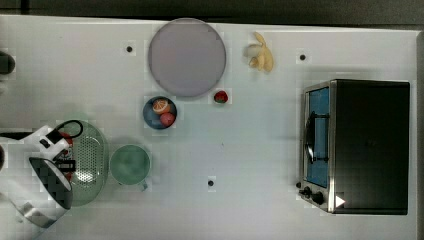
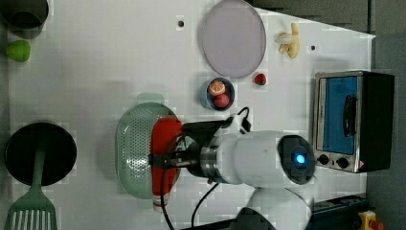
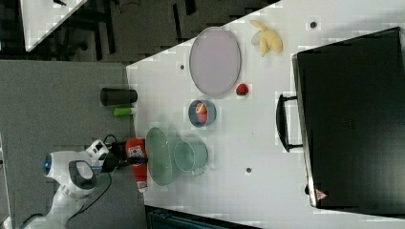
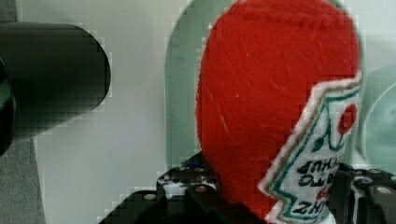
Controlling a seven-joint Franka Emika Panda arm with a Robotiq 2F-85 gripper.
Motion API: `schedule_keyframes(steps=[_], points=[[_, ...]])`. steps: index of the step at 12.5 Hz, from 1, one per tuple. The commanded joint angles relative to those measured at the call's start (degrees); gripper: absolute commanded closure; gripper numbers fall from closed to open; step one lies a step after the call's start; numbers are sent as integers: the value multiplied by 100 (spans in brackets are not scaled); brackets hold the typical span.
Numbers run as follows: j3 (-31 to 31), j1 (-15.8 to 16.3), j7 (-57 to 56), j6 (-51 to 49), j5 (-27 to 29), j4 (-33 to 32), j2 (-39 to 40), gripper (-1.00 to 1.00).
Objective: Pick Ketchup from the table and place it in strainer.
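**Gripper holding Ketchup over strainer**

The gripper (image 2: 165, 160) is clamped on the Ketchup (image 2: 163, 158), fingers against its sides; the red bottle lies sideways in the grasp, above the green strainer (image 2: 131, 148); in the right view it hangs off the strainer's left rim; a green cup (image 1: 130, 164) stands just beside the strainer.

From my remote station: a robot lab staged as a toy kitchen. White tabletop (image 1: 260, 150) with bolt holes, set on grey floor (image 3: 62, 95). Props: toaster oven (image 1: 357, 145), grey plate (image 1: 187, 56), bowl of play fruit (image 1: 160, 112), plush banana (image 1: 261, 51), black pan (image 2: 40, 153), green spatula (image 2: 31, 211). A second table (image 3: 47, 16) sits nearby.
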Motion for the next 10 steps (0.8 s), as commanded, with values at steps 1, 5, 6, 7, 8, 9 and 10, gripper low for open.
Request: schedule_keyframes(steps=[1, 5, 6, 7, 8, 9, 10], points=[[-171, -43, 682, 515, -366, 152, 369, -21], [-308, -18, 684, 862, -793, 162, 944, -72], [-313, -29, 703, 1052, -792, 216, 916, -95], [-312, -37, 774, 1031, -786, 253, 820, -100], [-313, -54, 1036, 998, -738, 304, 663, -100], [-312, -96, 1346, 893, -718, 368, 448, -100], [-314, -160, 1578, 686, -718, 419, 192, -100]])
